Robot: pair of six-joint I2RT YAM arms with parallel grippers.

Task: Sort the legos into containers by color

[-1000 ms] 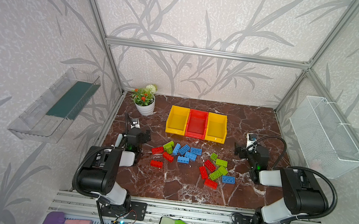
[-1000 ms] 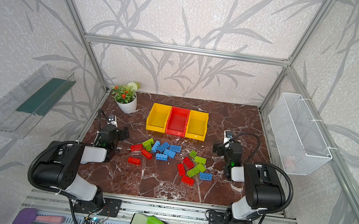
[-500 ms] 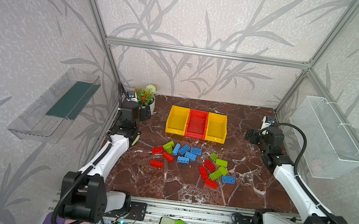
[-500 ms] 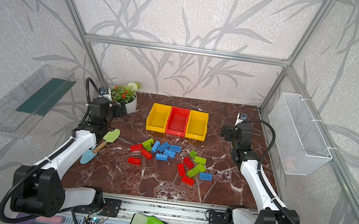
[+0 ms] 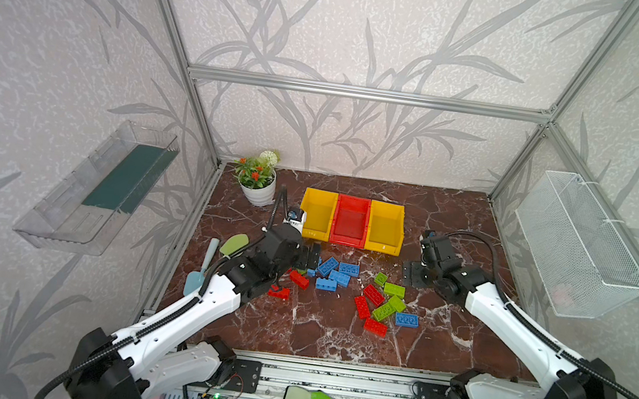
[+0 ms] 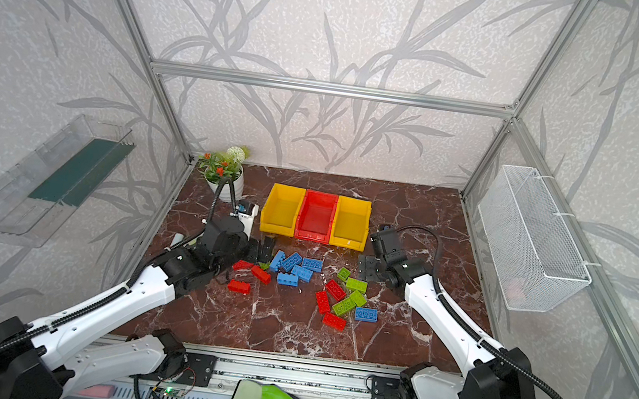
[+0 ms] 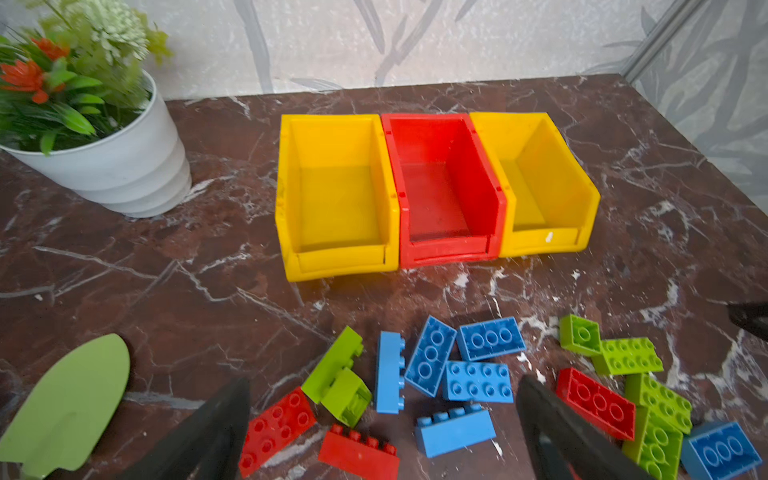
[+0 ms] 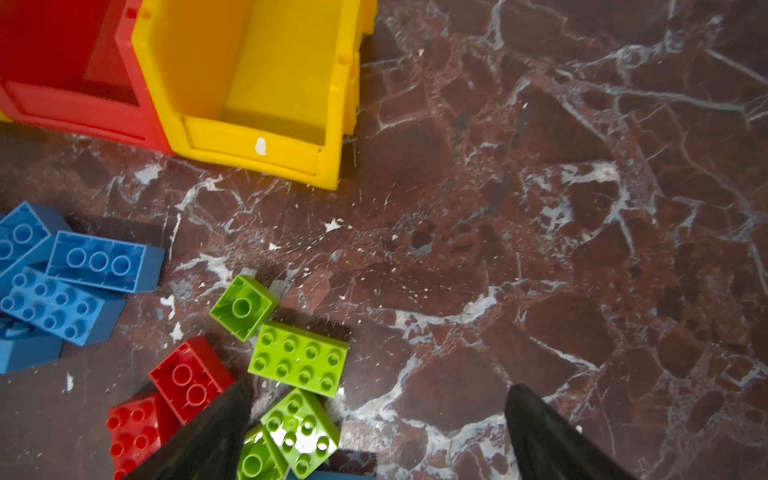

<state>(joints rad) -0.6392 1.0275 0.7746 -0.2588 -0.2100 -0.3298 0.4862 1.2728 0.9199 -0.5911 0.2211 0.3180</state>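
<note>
Left tool [image 6: 261, 249]: jaws wide, empty, raised at the left edge of the legos [image 6: 302, 272] scattered on the bench [image 6: 271, 328] before three empty containers [image 6: 313, 236]. Right tool [image 6: 367, 266]: wide, empty. I judge the first pick pending; next, close on one brick.

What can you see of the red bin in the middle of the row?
The red bin is a glossy open-top plastic box with tall side walls, a low front lip and nothing inside. It stands upright on the marble table, flanked by and touching yellow bins, its lip facing the scattered legos. Nothing else touches it.
</note>
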